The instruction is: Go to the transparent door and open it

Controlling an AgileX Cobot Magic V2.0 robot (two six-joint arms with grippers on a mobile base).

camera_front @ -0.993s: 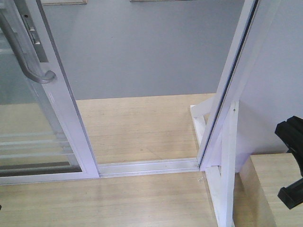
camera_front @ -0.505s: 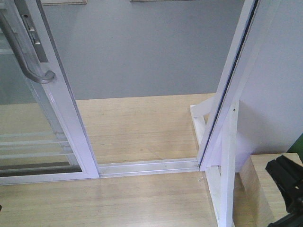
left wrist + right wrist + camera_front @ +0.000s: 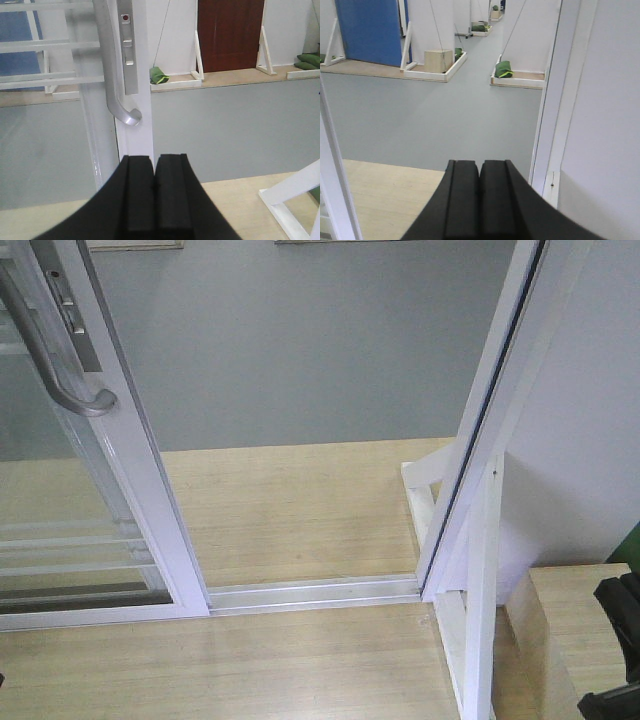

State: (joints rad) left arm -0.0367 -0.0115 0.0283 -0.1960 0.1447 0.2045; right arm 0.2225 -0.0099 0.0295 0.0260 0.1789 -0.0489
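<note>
Both grippers were pressed together with nothing between the pads. The left gripper (image 3: 154,192) sat right in front of the white frame edge of the transparent door (image 3: 60,490), pointing at it just below the curved grey handle (image 3: 117,75). The right gripper (image 3: 480,197) was closed too, aimed through the gap toward the grey floor beyond, and only a bit of that arm showed low at the right edge of the front view.

The door itself was over on the left of the front view, already slid well away from the white-framed panel (image 3: 490,410) on the right, so there was a wide opening over the floor track (image 3: 310,592). I'd guess the job was mostly done or close to it.

On handling: a tall glass panel in a metal frame is probably heavy but rides on the track, so it should want a steady sideways push or pull, not a yank. The glass is the fragile, slippery part, so I'd stay off it. Best grab points are the handle, hooking behind its lower curve, or pushing flat on the frame edge.

Counts: one handle, one lock plate (image 3: 128,45) next to it, one track, two grippers, one braced white post (image 3: 480,570) on the right, and a few thin white bars (image 3: 70,540) across the lower glass, too blurry for an exact number.
</note>
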